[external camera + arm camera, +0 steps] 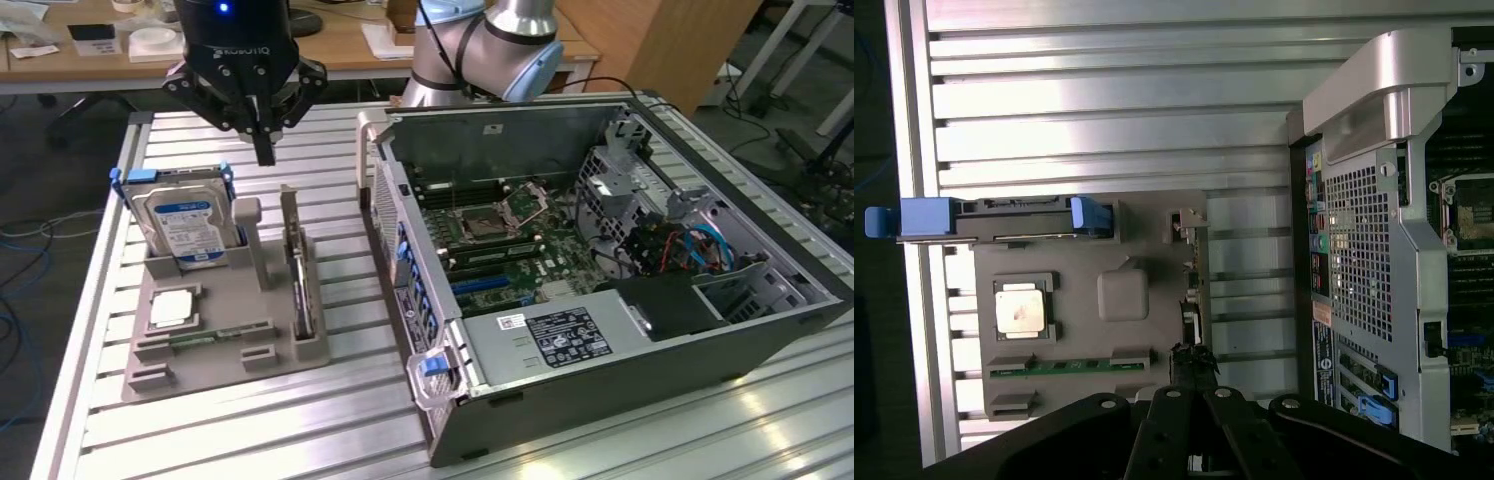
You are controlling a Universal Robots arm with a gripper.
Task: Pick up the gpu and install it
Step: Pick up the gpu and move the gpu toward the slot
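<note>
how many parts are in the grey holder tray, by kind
hard drive: 1
gpu: 1
cpu chip: 1
memory stick: 1
total: 4

Hard drive point(187, 225), processor point(170, 308) in gray holder point(230, 300)

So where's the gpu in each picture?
Exterior view: gpu stands on edge in the grey holder, on its side facing the case.
Wrist view: gpu edge-on along the holder's side nearest the case.
Shared landmark: the hard drive with blue clips, in the same holder.
</note>
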